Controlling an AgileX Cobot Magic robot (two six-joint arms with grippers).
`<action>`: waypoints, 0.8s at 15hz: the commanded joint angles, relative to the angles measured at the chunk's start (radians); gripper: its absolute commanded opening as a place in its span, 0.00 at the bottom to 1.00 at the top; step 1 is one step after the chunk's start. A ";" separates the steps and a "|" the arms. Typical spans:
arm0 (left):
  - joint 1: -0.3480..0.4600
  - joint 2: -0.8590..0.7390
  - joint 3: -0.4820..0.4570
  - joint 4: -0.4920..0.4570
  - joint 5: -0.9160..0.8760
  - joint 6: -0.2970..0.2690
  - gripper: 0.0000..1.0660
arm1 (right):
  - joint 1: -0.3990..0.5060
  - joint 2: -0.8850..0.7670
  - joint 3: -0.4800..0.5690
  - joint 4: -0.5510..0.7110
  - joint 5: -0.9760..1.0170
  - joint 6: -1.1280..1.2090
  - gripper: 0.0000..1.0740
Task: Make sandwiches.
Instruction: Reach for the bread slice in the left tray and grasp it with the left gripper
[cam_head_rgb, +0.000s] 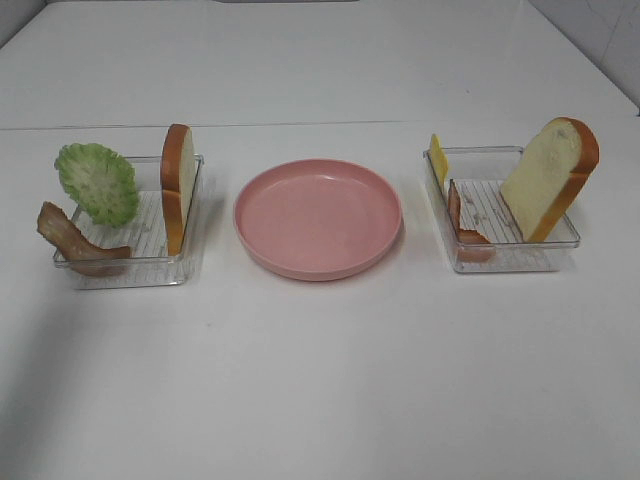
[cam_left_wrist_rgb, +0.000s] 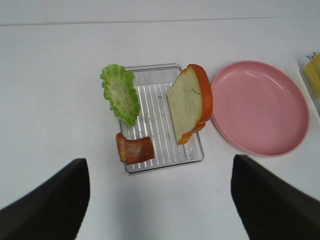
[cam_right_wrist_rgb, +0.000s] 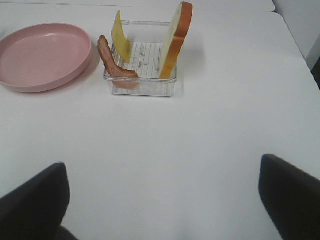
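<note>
Not started; left gripper (cam_left_wrist_rgb: 158, 165), right gripper (cam_right_wrist_rgb: 162, 164) spread wide, holding nothing. Likely next: orange-crusted white toy bread slice (cam_left_wrist_rgb: 187, 107) onto round pink plate (cam_head_rgb: 318, 215).

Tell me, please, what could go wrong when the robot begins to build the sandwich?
1. The left bread slice and the right bread slice stand on edge against tray walls; a pinch could topple them.
2. The lettuce leans out over the left tray rim and might drop onto the table.
</note>
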 joint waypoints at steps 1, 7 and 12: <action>0.000 0.135 -0.114 -0.056 0.070 -0.007 0.70 | -0.004 -0.011 0.002 -0.002 -0.011 -0.007 0.90; -0.140 0.559 -0.483 -0.011 0.226 -0.081 0.70 | -0.004 -0.011 0.002 -0.002 -0.011 -0.007 0.90; -0.286 0.810 -0.701 0.222 0.314 -0.345 0.69 | -0.004 -0.011 0.002 -0.002 -0.011 -0.007 0.90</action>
